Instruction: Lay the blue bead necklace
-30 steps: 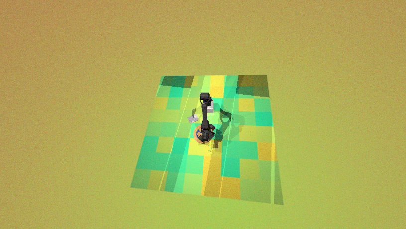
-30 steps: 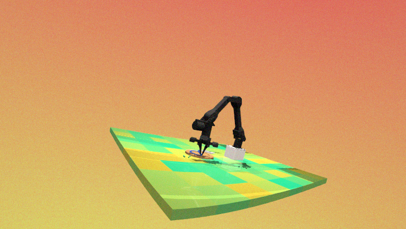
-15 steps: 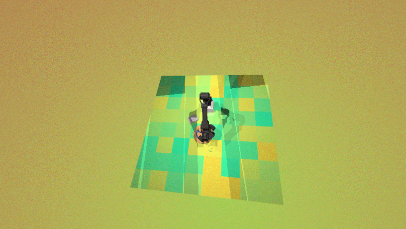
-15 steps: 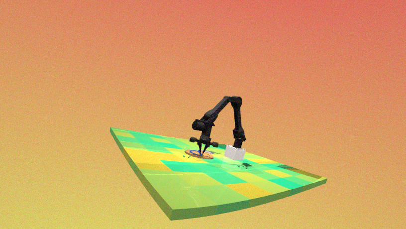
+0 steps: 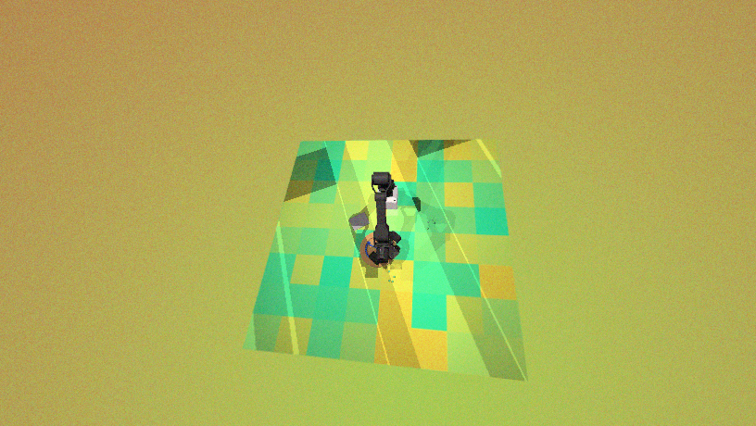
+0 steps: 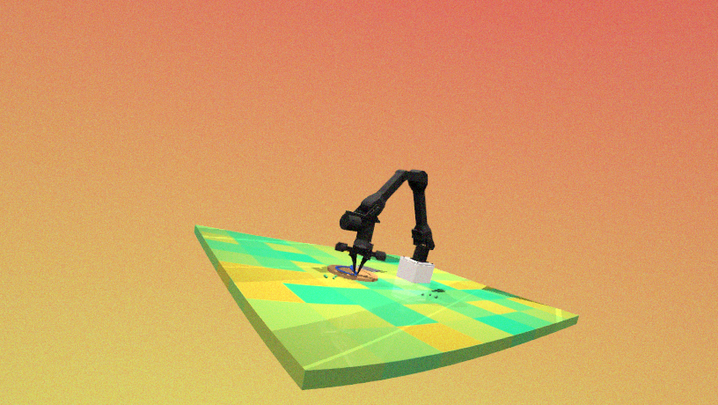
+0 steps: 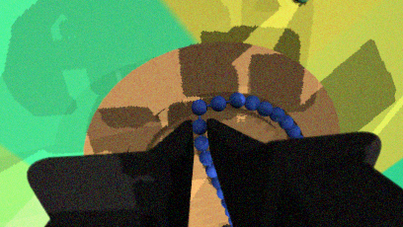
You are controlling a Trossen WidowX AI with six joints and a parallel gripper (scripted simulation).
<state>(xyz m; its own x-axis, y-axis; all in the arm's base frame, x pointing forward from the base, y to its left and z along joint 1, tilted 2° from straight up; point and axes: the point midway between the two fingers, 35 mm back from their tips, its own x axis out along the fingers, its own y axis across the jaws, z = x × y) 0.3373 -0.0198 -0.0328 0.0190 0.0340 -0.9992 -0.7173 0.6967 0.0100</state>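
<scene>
The gripper (image 7: pixel 200 126) was closed almost all the way, its two dark fingers pinching a bead of the blue necklace (image 7: pixel 237 100) between their tips. In the wrist view the string ran up through the narrow gap between the fingers, reached the pinched bead, then bent right and curved away in an arc along the board (image 7: pixel 143 89) before passing behind the right finger. That arc followed a darker curved line on the round tan board, which looked like the groove, though whether the beads sat in it or just above it could not be told. The fingertips stood low over the middle of the board.

From the side, the gripper (image 6: pixel 357 269) pointed straight down at the board (image 6: pixel 373 276), a flat brown disc lying on the table (image 6: pixel 352 362), with a thin blue loop of necklace (image 6: pixel 341 268) showing on its left part. The arm (image 6: pixel 384 194) rose from the wrist to a high elbow and came down to a white block (image 6: pixel 414 269) just right of the board.

The table top was a patchwork of green, teal and yellow squares crossed by pale streaks. A few tiny dark specks (image 6: pixel 431 292) lay in front of the white block, too small to identify. From above, a small grey shape (image 5: pixel 359 219) sat left of the arm (image 5: pixel 381 214).
</scene>
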